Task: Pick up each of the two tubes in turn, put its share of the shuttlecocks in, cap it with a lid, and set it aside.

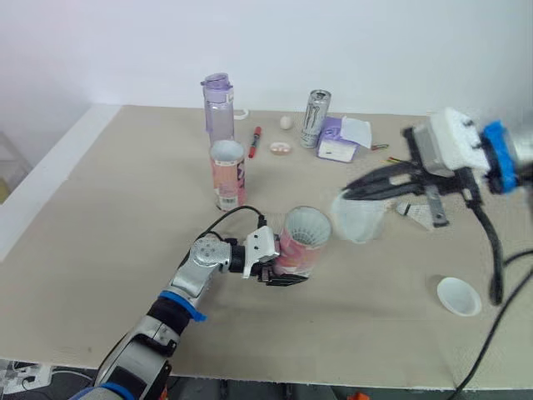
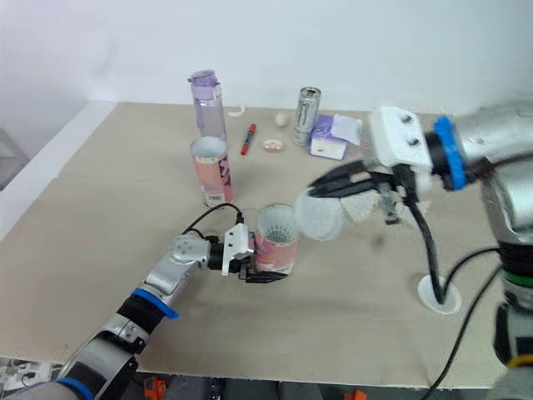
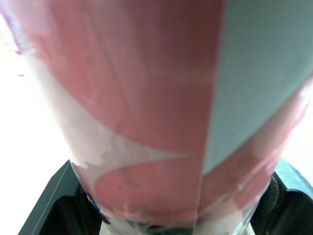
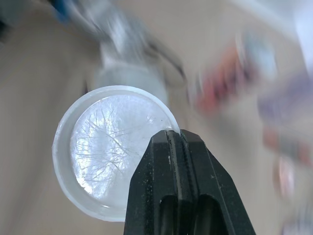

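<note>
On the table point(image 1: 100, 250), the left gripper point(image 1: 286, 275) is closed around the pink tube point(image 1: 301, 242) in the near middle. Just right of it, the right gripper point(image 1: 350, 192) pinches a clear lid point(image 1: 360, 218) by its rim. That thin pinch could slip, or the lid could land crooked.

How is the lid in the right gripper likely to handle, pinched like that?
The lid looks thin and translucent, so probably light and slightly flexible. The right gripper pinches only its rim, so it may pivot or slip when pressed onto the tube in the left gripper.
</note>
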